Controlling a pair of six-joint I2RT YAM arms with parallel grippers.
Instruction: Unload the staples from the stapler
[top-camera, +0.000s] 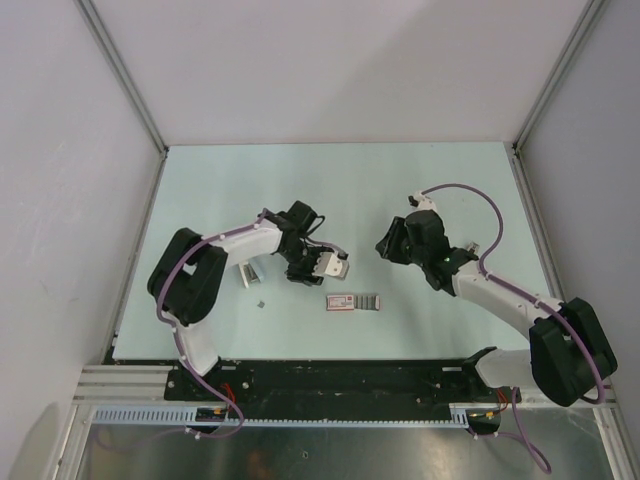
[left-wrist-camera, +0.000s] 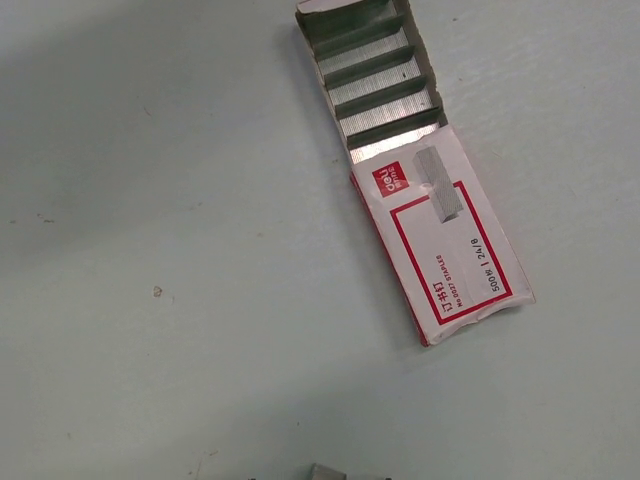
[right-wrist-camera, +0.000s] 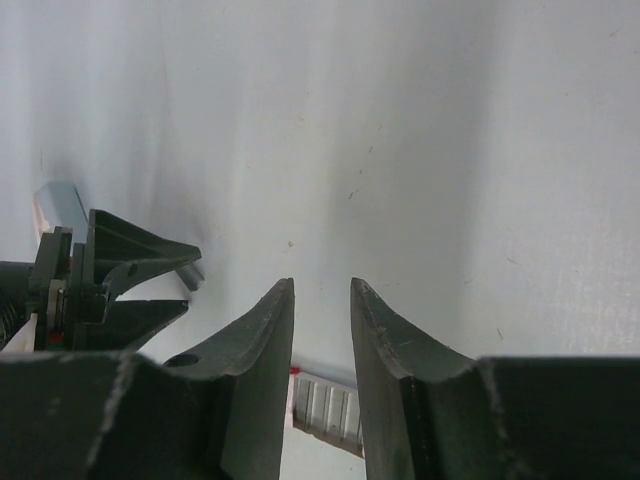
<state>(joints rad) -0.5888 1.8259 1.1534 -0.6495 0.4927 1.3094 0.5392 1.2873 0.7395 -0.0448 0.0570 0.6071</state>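
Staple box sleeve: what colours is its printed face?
Staple box face is white with a red frame and logo; left wrist view shows it best.

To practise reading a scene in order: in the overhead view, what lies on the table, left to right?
In order: small grey object, tiny scrap, staple box, tray of staples.

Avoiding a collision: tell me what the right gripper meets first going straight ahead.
Likely the bare table: the right gripper points at open surface. The staple box lies nearer, below that line, the left gripper off to one side; depth is unclear.
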